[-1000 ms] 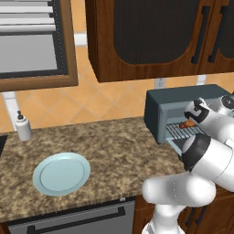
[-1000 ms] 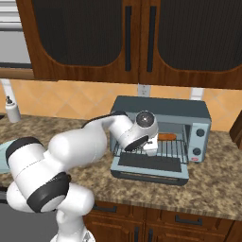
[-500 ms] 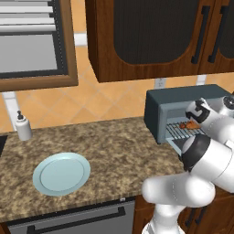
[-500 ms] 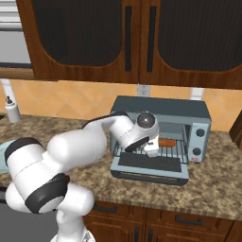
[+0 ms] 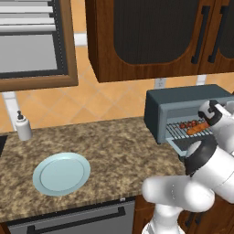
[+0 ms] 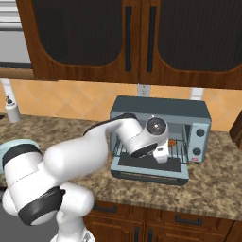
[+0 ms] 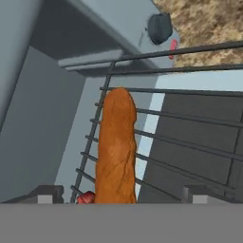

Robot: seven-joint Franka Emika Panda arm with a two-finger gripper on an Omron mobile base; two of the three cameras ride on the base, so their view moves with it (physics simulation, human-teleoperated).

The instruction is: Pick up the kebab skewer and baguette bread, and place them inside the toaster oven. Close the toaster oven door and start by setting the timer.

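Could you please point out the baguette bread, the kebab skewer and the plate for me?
baguette bread (image 7: 116, 147): hand view, middle of the loaf lying on the oven rack.
kebab skewer (image 5: 188, 124): left base view, red meat chunks on the rack.
plate (image 5: 61, 173): left base view, centre of its bare face.

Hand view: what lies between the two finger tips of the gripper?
In the hand view, the baguette bread lies on the wire rack, between the open gripper tips, untouched.

The end effector (image 7: 122, 192) has spread its fingers wide and let go of the baguette bread (image 7: 116, 149), which now lies free on the toaster oven (image 6: 160, 109) rack.
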